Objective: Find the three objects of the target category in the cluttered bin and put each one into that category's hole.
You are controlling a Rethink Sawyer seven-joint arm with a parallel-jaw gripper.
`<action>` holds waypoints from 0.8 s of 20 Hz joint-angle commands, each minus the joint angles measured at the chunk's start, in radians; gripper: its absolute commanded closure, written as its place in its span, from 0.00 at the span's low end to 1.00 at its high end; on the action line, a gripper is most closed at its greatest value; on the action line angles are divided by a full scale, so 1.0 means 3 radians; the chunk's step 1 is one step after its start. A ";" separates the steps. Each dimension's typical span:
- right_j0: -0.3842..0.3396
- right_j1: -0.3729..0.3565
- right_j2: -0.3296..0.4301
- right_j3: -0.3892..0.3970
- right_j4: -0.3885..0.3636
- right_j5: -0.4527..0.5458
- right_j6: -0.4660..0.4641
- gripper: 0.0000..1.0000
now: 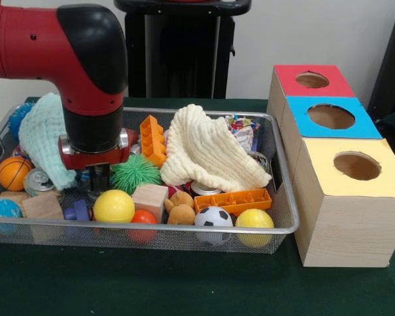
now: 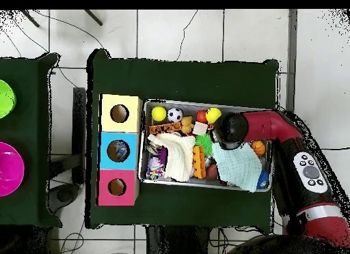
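Gripper [image 1: 99,187] sits low in the bin [image 1: 286,217] beside a yellow ball [image 1: 113,206], its opening hidden. Best approach: descend straight, avoiding the cloth [image 1: 43,135].

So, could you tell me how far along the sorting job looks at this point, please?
Sorting looks begun: something already lies in the blue box, the yellow box hole shows nothing inside, and balls like the soccer ball and the basketball remain in the bin. The gripper is down among the clutter; a grasp can't be confirmed. Placements remain.
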State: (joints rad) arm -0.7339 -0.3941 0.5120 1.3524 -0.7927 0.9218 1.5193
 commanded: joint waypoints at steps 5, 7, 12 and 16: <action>0.0029 -0.0197 -0.0093 0.0079 -0.0080 0.0602 -0.1009 1.00; -0.0010 -0.0428 -0.0029 0.0237 0.0061 0.0688 -0.0999 1.00; -0.0040 -0.0961 0.0075 0.0450 0.0337 0.1035 -0.1031 1.00; -0.0013 -0.1115 0.0104 0.0461 0.0363 0.1156 -0.1032 1.00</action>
State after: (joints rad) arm -0.7317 -0.5885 0.5096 1.4163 -0.7217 1.1194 1.5193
